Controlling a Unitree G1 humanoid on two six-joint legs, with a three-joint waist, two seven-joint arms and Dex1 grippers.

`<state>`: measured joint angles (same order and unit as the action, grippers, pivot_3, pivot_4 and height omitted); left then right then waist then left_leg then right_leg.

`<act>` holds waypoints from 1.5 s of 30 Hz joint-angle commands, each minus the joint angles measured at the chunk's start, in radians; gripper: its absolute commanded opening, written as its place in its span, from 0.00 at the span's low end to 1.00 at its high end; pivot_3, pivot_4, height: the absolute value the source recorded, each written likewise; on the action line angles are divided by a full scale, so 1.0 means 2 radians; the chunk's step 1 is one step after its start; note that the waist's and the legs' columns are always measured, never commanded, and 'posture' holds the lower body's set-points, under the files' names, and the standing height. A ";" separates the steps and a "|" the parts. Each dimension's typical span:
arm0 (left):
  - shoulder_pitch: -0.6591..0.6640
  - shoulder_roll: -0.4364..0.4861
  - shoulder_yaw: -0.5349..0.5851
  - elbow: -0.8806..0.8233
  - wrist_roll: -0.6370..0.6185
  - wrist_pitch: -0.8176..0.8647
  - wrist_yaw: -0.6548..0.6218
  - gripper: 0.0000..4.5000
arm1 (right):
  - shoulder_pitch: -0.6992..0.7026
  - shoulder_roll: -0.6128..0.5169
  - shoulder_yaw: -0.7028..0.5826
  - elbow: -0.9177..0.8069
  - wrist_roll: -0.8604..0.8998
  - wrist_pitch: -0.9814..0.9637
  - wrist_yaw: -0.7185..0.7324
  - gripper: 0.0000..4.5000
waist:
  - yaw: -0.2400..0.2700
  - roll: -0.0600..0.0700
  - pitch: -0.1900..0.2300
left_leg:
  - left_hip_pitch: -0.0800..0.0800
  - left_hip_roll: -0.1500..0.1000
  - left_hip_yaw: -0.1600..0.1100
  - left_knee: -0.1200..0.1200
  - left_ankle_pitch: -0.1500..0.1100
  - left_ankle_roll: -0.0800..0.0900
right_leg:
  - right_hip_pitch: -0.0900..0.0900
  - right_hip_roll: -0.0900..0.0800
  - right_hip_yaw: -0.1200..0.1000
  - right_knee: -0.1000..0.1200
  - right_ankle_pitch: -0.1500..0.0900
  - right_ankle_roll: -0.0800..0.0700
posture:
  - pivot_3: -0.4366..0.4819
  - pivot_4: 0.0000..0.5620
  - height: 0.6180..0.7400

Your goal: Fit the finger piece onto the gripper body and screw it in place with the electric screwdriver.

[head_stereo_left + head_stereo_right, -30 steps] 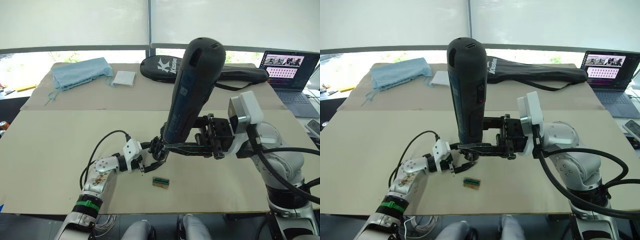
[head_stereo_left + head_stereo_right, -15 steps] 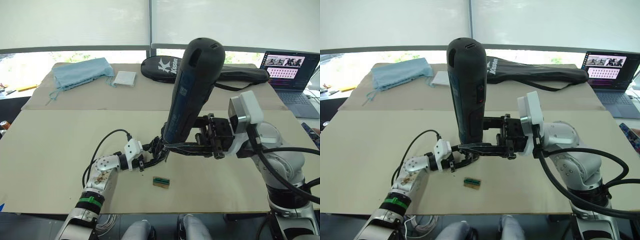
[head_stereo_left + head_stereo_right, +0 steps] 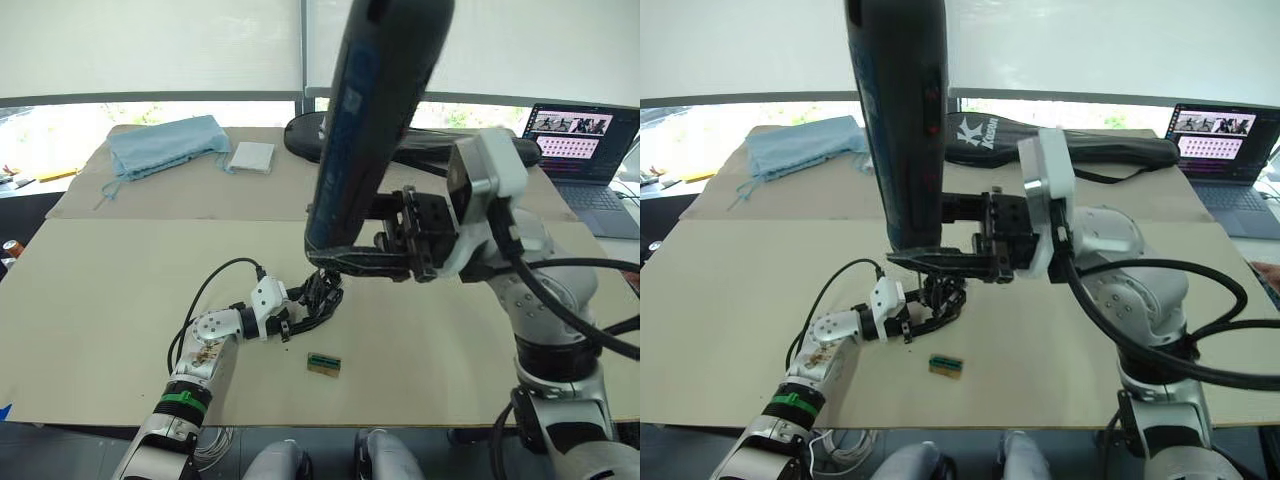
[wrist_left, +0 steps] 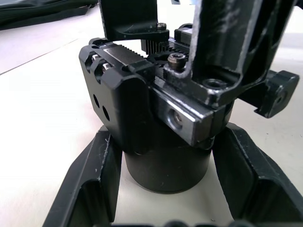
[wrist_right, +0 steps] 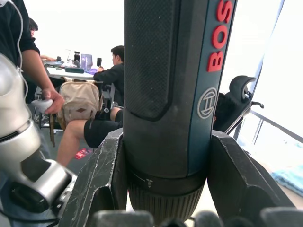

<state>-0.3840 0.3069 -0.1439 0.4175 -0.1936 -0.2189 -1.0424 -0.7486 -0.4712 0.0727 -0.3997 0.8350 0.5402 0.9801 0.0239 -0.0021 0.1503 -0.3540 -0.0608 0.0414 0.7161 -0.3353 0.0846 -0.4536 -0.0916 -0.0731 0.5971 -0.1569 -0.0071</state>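
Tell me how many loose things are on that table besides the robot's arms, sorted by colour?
Black: 3 - electric screwdriver, gripper body, racket bag
Blue: 1 - cloth
White: 1 - folded cloth
Green-and-tan: 1 - small block
Total: 6

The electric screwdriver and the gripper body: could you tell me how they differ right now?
The electric screwdriver is a long thick cylinder held upright above the table; the gripper body is small, squat and rests on the table. The screwdriver sits in the right gripper, the body between the left gripper's fingers. The screwdriver bears red lettering; the body shows metal parts. Both are mostly black.
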 commanded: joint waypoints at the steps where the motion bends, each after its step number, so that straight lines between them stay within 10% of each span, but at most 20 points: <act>1: 0.007 -0.004 -0.010 0.006 0.010 0.006 0.005 0.50 | -0.024 0.015 -0.002 0.008 -0.017 -0.020 -0.002 0.42 | 0.000 0.000 0.000 | 0.000 0.000 0.000 0.000 0.000 0.000 | 0.000 0.000 0.000 0.000 0.000 0.000 | 0.48 0.27 1.00; 45: 0.029 0.011 -0.009 -0.034 0.007 0.037 0.009 0.50 | -0.022 0.068 0.047 0.088 -0.146 -0.082 0.047 0.42 | -0.009 0.000 0.000 | 0.000 0.000 0.000 0.000 0.000 0.000 | 0.000 0.001 -0.004 0.000 0.000 0.000 | 0.48 0.27 1.00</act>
<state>-0.3462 0.3234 -0.1411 0.3453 -0.1919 -0.1692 -1.0166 -0.7747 -0.3426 0.1840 -0.1950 0.5324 0.4117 1.0692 0.0069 -0.0019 0.1502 -0.3538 -0.0618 0.0414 0.7164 -0.3345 0.0836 -0.4538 -0.0898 -0.0806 0.5974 -0.1566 -0.0066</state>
